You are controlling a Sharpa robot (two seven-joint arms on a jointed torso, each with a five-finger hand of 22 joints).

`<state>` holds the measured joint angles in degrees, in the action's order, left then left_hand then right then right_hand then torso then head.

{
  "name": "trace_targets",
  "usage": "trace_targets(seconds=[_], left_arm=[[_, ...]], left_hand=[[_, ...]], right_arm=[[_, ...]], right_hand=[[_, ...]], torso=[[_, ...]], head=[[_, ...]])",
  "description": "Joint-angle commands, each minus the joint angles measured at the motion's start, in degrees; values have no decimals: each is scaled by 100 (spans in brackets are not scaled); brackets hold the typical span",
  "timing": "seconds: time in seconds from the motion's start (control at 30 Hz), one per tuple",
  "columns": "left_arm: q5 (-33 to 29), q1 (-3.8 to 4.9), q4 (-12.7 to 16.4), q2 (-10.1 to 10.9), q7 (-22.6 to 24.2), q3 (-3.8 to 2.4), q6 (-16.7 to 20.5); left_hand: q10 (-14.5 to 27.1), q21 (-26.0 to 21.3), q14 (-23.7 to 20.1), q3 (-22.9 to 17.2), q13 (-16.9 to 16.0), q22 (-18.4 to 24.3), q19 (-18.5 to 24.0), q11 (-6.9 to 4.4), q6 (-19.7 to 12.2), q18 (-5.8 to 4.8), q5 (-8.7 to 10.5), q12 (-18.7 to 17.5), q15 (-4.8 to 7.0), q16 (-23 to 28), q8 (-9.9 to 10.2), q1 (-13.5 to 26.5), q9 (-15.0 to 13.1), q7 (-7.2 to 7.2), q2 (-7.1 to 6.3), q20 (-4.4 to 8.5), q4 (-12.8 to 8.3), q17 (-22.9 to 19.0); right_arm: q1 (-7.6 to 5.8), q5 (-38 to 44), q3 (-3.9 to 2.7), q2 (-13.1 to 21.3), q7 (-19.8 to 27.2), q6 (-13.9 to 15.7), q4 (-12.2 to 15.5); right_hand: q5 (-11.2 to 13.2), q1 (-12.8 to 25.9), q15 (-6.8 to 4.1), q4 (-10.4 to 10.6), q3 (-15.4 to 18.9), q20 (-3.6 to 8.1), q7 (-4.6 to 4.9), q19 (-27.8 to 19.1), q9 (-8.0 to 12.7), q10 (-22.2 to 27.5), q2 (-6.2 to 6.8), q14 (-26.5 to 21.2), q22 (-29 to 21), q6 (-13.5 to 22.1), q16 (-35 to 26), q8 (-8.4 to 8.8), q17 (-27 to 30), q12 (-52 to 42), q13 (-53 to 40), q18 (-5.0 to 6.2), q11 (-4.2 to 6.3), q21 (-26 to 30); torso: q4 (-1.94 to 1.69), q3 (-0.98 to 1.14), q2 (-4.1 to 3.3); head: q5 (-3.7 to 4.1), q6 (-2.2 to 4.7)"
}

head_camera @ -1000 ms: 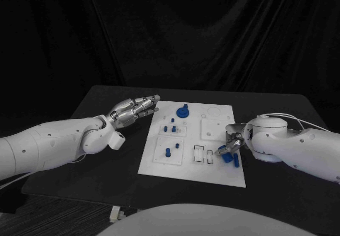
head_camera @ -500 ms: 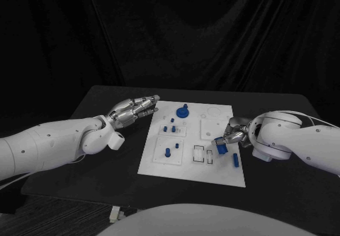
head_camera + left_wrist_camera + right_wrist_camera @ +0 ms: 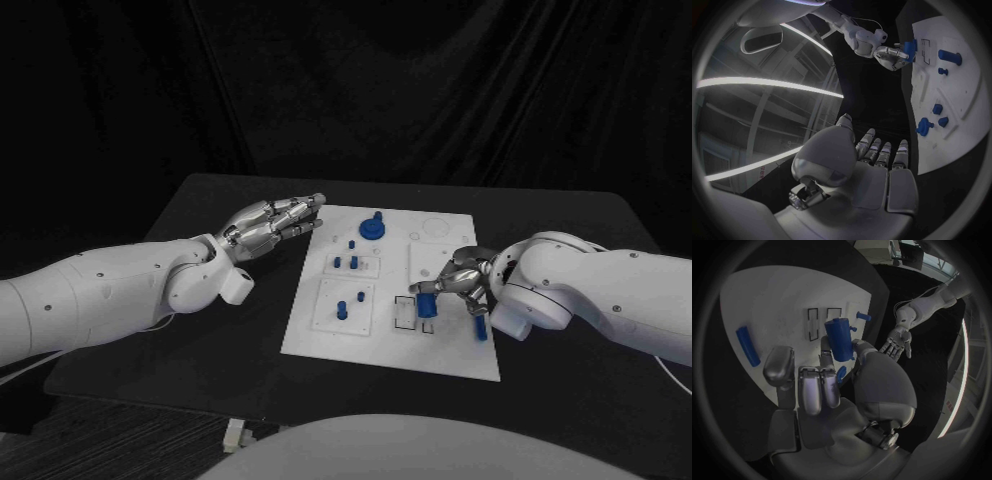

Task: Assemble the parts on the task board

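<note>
**Kid:** What is different from a moment ago?

**Helper:** The right hand has moved. Before, it was low at the right edge of the flat white task board, next to two blue pieces. Now it is farther in over the board, and it has taken one piece along.

**Kid:** Which piece?

**Helper:** A short, fat blue peg shaped like a little can. The thumb and a finger pinch it, and it is up off the board.

**Kid:** Which way does it point?

**Helper:** In the right wrist view its long side runs on from the fingers, with its flat end away from the palm. In the head view the blue peg sits over the smaller of the two thin black-outlined slots in the board. I cannot tell its exact tilt.

**Kid:** And the other piece?

**Helper:** A thin blue bar lies flat on the board, just beside the right hand, near the board's right edge. It has not moved.

**Kid:** What else is on the board?

**Helper:** A round blue knob with a stem near the far edge, and a few small blue pegs standing closer to the left side.

**Kid:** What about the left hand?

**Helper:** The left hand holds nothing. Its fingers are stretched out, close together, by the board's far left corner. It is where it was before, over the black table.
</note>
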<state>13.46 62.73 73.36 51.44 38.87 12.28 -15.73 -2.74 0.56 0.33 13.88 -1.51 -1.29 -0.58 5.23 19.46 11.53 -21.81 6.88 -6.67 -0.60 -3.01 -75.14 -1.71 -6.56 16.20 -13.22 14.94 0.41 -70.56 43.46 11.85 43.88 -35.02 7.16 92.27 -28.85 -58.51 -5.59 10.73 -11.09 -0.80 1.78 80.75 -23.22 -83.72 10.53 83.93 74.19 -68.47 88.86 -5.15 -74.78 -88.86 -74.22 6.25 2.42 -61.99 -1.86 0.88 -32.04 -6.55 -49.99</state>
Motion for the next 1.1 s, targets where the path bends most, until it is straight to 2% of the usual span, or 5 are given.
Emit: trace_targets(seconds=[0.03, 0.27, 0.43, 0.7, 1.1], left_arm=[[-31, -8, 2, -18, 219, -6, -110], [-31, -8, 2, -20, 189, -6, -122], [-31, -9, 1, -20, 160, -6, -143], [-31, -12, -5, -25, 129, -6, -192], [-31, -16, -10, -27, 107, -6, -222]], left_hand=[[15, 24, -23, -114, 5, -80, -35, 38, 24, -121, -50, 122, -37, 52, -84, -57, -69, -6, -15, -35, 39, -35], [13, 27, -18, -120, 4, -85, -38, 40, 47, -121, -58, 130, -49, 49, -91, -67, -73, -17, -15, -47, 33, -33], [9, 28, -14, -124, 2, -87, -41, 43, 63, -121, -70, 140, -57, 46, -98, -84, -75, -25, -21, -59, 21, -31], [9, 30, 8, -134, 3, -89, -43, 46, 77, -121, -80, 141, -82, 28, -104, -106, -76, -33, -20, -79, 11, -20], [10, 32, 22, -138, 3, -92, -46, 45, 87, -123, -82, 142, -101, 17, -108, -114, -77, -36, -19, -90, 10, -13]], right_arm=[[43, -329, -4, -49, -70, 75, -27], [111, -167, -4, -160, -93, -59, -89], [139, 24, -4, -230, -114, -217, -146], [164, 345, -4, -313, -144, -555, -220], [173, 567, -4, -356, -172, -815, -260]], right_hand=[[-206, -125, 8, -97, -685, -4, 0, -66, -216, -628, -344, 607, 797, -30, 114, -100, -1522, -114, -1578, -57, -7, 176], [-105, -18, 30, -61, -703, -28, 24, -113, -229, -628, -416, 607, 771, 15, 114, -86, -1522, -114, -1578, -37, -30, 298], [94, 131, 56, -6, -691, -55, 55, -143, -239, -628, -474, 607, 753, 79, 114, -64, -1522, -114, -1578, -23, -59, 385], [279, 379, 72, 119, -665, -75, 69, -154, -256, -628, -585, 607, 742, 102, 114, -61, -1522, -114, -1578, -11, -75, 456], [394, 456, 69, 142, -654, -76, 63, -149, -267, -628, -617, 607, 739, 87, 114, -73, -1522, -114, -1578, -8, -71, 476]], torso=[[-2, 1, -5], [-11, -1, -6], [-6, 0, -8], [-1, 1, -4], [-5, 0, -6]], head=[[1, -1], [-9, -1], [-22, -1], [-46, -1], [-43, -1]])
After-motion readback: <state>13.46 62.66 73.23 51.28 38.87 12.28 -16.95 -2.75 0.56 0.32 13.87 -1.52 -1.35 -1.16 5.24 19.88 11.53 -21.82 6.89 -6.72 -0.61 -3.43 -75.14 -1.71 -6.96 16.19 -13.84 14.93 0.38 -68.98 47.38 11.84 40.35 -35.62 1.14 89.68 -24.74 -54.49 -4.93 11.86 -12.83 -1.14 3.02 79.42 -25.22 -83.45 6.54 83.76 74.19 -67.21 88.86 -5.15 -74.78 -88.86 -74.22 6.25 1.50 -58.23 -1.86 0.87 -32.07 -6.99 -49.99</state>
